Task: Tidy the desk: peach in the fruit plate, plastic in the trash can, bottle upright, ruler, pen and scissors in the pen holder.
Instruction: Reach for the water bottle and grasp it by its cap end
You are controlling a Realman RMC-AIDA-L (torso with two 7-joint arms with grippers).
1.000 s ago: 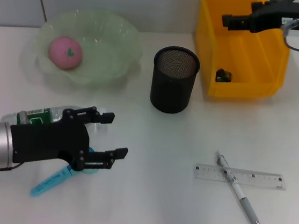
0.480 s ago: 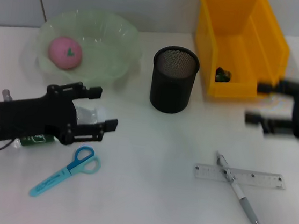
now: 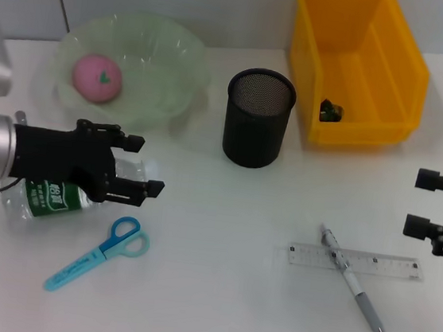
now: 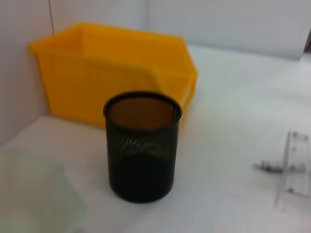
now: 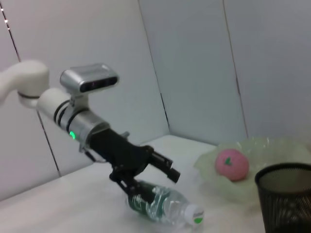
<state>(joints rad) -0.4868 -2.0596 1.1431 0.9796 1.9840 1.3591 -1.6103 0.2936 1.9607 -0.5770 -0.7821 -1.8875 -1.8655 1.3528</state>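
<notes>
Straddling the fallen bottle, the left gripper hangs low over it with its fingers spread, gripping nothing. The bottle lies on its side on the table, just beside the blue scissors, cap end pointing toward the pen holder. Being round, clear and light, it could roll away if one finger touches first, or squirt out of a pinch taken too near the cap. A sideways push could also knock the scissors. The right gripper waits open at the table's right edge, near the ruler and pen. The peach already sits in the fruit plate, and the trash can holds a small scrap.
</notes>
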